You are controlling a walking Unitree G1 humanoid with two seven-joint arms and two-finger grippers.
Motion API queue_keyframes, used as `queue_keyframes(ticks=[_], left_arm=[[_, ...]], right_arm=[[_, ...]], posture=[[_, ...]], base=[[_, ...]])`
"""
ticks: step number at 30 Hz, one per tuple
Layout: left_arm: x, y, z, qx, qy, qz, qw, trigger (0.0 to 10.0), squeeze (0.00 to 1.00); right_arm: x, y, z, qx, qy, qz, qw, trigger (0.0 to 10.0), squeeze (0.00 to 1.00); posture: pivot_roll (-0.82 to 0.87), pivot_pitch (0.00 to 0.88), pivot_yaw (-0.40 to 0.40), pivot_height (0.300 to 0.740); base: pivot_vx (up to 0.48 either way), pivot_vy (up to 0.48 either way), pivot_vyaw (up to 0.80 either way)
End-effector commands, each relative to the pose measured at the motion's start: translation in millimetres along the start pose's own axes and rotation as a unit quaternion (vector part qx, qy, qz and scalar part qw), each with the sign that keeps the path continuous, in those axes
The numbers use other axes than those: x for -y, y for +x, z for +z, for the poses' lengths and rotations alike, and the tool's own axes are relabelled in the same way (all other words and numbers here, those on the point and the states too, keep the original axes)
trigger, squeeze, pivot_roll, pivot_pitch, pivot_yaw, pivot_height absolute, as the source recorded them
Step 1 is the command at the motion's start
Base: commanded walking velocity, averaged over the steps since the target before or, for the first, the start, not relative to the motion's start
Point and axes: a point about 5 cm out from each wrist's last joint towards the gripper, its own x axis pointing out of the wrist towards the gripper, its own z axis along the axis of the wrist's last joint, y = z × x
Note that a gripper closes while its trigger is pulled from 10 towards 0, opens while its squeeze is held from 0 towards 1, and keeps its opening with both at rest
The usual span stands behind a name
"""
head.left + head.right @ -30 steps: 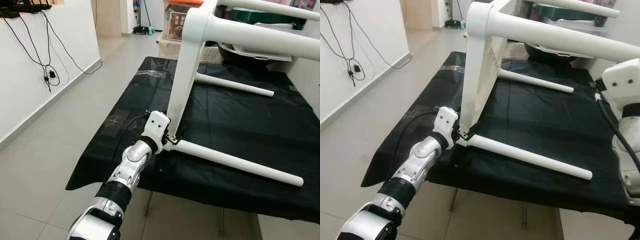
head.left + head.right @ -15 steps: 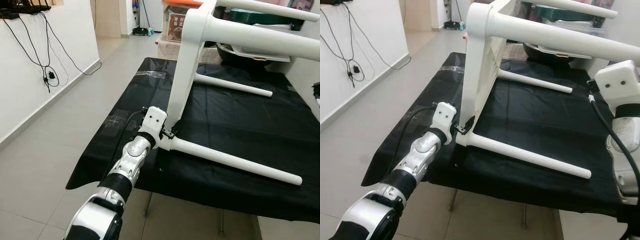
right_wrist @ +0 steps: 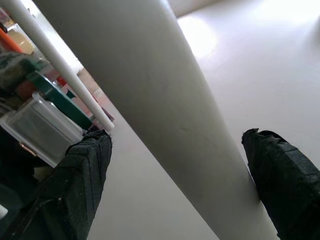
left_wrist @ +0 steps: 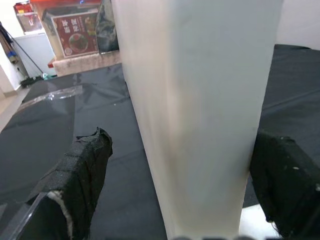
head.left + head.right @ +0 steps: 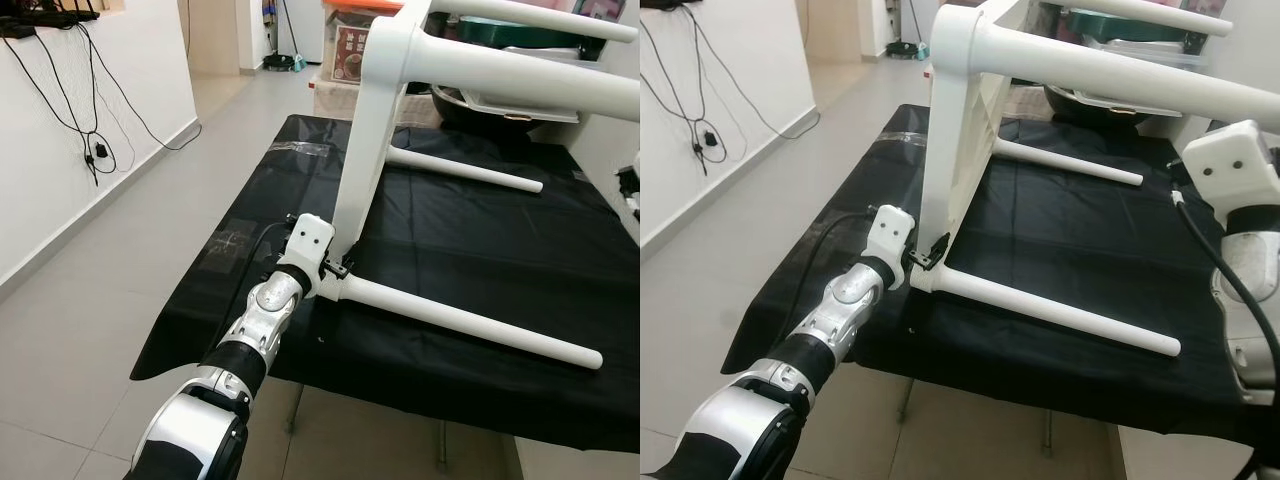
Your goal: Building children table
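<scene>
A white children's table lies on its side on a black-covered worktable (image 5: 500,240). Its top (image 5: 365,140) stands on edge. Two legs rest low, the nearer leg (image 5: 470,325) and the farther leg (image 5: 465,170), and an upper leg (image 5: 520,80) sticks out overhead. My left gripper (image 5: 338,270) is at the top's lower corner, open, with its fingers (image 4: 75,175) on either side of the white edge (image 4: 200,115). My right gripper (image 3: 175,145) is open around the upper leg (image 3: 150,100), and one finger (image 3: 280,170) touches it.
The worktable's front edge is just below the left arm. Grey floor (image 5: 110,260) stretches to the left, up to a white wall with hanging black cables (image 5: 95,150). Boxes and plastic bins (image 5: 350,50) stand behind the worktable.
My left gripper has shifted slightly at the table top's corner and its fingers have spread. The right wrist has hardly moved.
</scene>
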Motion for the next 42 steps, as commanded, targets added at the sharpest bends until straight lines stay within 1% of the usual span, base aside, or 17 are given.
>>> queue_keyframes(ticks=[1, 4, 5, 6, 7, 8, 10, 11, 21, 27, 29, 31, 32, 35, 36, 40, 42], left_arm=[[0.7, 1.3, 1, 0.001, 0.001, 0.002, 1.000, 10.0, 0.00], [5.3, 2.3, 0, -0.002, -0.007, 0.009, 1.000, 10.0, 0.00], [6.6, 2.8, -1, -0.004, -0.009, 0.012, 1.000, 10.0, 0.00], [6.6, 2.8, -1, -0.004, -0.009, 0.012, 1.000, 10.0, 0.00], [7.4, 3.4, -1, -0.007, -0.011, 0.016, 1.000, 10.0, 0.00], [7.4, 3.4, -1, -0.007, -0.011, 0.016, 1.000, 10.0, 0.00], [7.1, 4.3, -1, -0.011, -0.013, 0.019, 1.000, 10.0, 0.00], [6.5, 5.4, -1, -0.014, -0.016, 0.025, 0.999, 10.0, 0.00], [7.9, 11.2, 4, -0.020, -0.024, 0.037, 0.999, 10.0, 0.00], [4.4, 8.8, 0, -0.024, -0.013, 0.038, 0.999, 10.0, 0.00], [0.6, 7.8, -1, -0.026, -0.009, 0.044, 0.999, 10.0, 0.00], [-7.2, 7.0, 0, -0.025, -0.002, 0.057, 0.998, 10.0, 0.00], [-7.2, 7.0, 0, -0.025, -0.002, 0.057, 0.998, 10.0, 0.00], [-25.1, 6.7, 6, -0.012, 0.025, 0.093, 0.995, 10.0, 0.00], [-25.1, 6.7, 6, -0.012, 0.025, 0.093, 0.995, 10.0, 0.00], [-48.3, 3.7, 12, -0.001, 0.051, 0.131, 0.990, 10.0, 0.00], [-52.3, 3.1, 13, 0.001, 0.054, 0.136, 0.989, 10.0, 0.00]], right_arm=[[1.9, 1.8, -1, 0.002, -0.010, 0.002, 1.000, 10.0, 0.00], [-0.5, 2.0, -5, -0.009, -0.014, 0.008, 1.000, 9.6, 0.00], [-0.7, 1.8, -5, -0.009, -0.015, 0.010, 1.000, 6.1, 0.00], [-0.7, 1.8, -5, -0.009, -0.015, 0.010, 1.000, 6.1, 0.00], [-0.5, 1.7, -5, -0.008, -0.014, 0.011, 1.000, 4.6, 0.00], [-0.5, 1.7, -5, -0.008, -0.014, 0.011, 1.000, 4.6, 0.00], [0.2, 2.3, -4, -0.005, -0.014, 0.011, 1.000, 3.1, 0.00], [0.6, 2.9, -3, -0.002, -0.013, 0.013, 1.000, 0.0, 0.00], [-0.1, 2.3, 1, 0.014, -0.003, 0.025, 1.000, 0.0, 0.00], [-0.1, 0.2, 0, 0.013, 0.002, 0.028, 1.000, 0.0, 0.00], [-0.5, -0.8, -1, 0.010, 0.009, 0.029, 0.999, 0.0, 0.00], [-2.2, -2.5, -3, -0.004, 0.036, 0.033, 0.999, 0.0, 0.00], [-2.2, -2.5, -3, -0.004, 0.036, 0.033, 0.999, 0.0, 0.00], [-5.2, -3.3, -6, -0.034, 0.089, 0.034, 0.995, 0.0, 0.00], [-5.2, -3.3, -6, -0.034, 0.089, 0.034, 0.995, 0.0, 0.00], [-3.0, -1.1, -8, -0.045, 0.109, 0.033, 0.992, 0.0, 0.00], [-2.7, -0.6, -8, -0.045, 0.109, 0.033, 0.992, 0.0, 0.00]], posture=[[0.01, 0.000, -0.065, 0.740], [0.01, 0.000, -0.066, 0.740], [0.01, 0.000, -0.067, 0.740], [0.01, 0.000, -0.067, 0.740], [0.00, 0.000, -0.067, 0.740], [0.00, 0.000, -0.067, 0.740], [0.00, 0.000, -0.067, 0.740], [0.00, 0.000, -0.067, 0.740], [-0.01, 0.000, -0.064, 0.740], [-0.01, 0.000, -0.060, 0.740], [-0.01, 0.000, -0.060, 0.740], [-0.01, 0.000, -0.060, 0.740], [-0.01, 0.000, -0.060, 0.740], [0.00, 0.000, -0.061, 0.740], [0.00, 0.000, -0.061, 0.740], [0.01, 0.000, -0.065, 0.740], [0.01, 0.000, -0.065, 0.740]], base=[[0.000, 0.000, 0.00], [0.000, 0.000, 0.00], [0.000, 0.000, 0.00], [0.000, 0.000, 0.00], [0.000, 0.000, 0.00], [0.000, 0.000, 0.00], [0.000, 0.000, 0.00], [0.000, 0.000, 0.00], [0.000, 0.000, 0.00], [0.000, 0.000, 0.00], [0.000, 0.000, 0.00], [0.000, 0.000, 0.00], [0.000, 0.000, 0.00], [0.000, 0.000, 0.00], [0.000, 0.000, 0.00], [0.000, 0.000, 0.00], [0.000, 0.000, 0.00]])
